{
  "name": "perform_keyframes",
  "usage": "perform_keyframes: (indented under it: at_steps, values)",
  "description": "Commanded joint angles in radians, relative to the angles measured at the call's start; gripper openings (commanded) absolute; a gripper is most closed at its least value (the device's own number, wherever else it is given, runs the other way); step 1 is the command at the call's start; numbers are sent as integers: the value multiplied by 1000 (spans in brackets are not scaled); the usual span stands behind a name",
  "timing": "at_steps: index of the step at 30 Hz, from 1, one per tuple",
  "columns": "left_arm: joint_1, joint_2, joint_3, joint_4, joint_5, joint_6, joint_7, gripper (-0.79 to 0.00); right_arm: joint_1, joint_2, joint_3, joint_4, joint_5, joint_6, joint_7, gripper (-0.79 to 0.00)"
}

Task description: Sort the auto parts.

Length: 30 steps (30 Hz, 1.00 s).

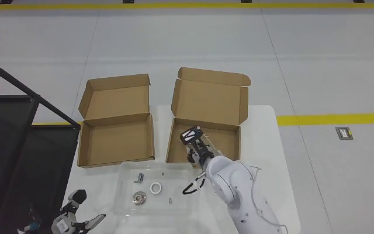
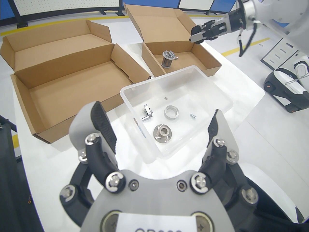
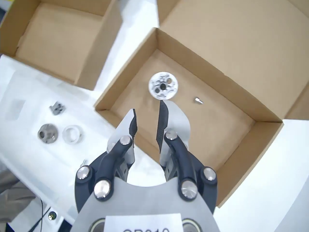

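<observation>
Left gripper [image 2: 157, 108] and right gripper [image 3: 147, 108] hang empty, jaws apart; the flanged hub [image 2: 163, 133] near the tray's [image 2: 157, 78] front edge looks heavy, rigid, slick, best pinched across its flange.

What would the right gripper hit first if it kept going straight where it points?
Probably the round metal part standing in the cardboard box, or the box floor just beside it; depth is unclear.

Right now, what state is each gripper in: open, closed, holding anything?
Left gripper: wide open, holding nothing.
Right gripper: partly open, holding nothing.
</observation>
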Motion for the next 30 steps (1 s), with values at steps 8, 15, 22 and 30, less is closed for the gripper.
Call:
perform_keyframes:
  at_steps: [8,15,22,30]
  values:
    - [0,0,0,0,0,0,0,0,-27,14,-38,-39,29,-241,79,0]
    - [0,0,0,0,0,0,0,0,-29,15,-42,-35,23,-252,72,0]
    - [0,0,0,0,0,0,0,0,10,44,-115,-22,-145,-606,-75,0]
    - [0,0,0,0,0,0,0,0,93,36,-231,62,-200,-702,0,0]
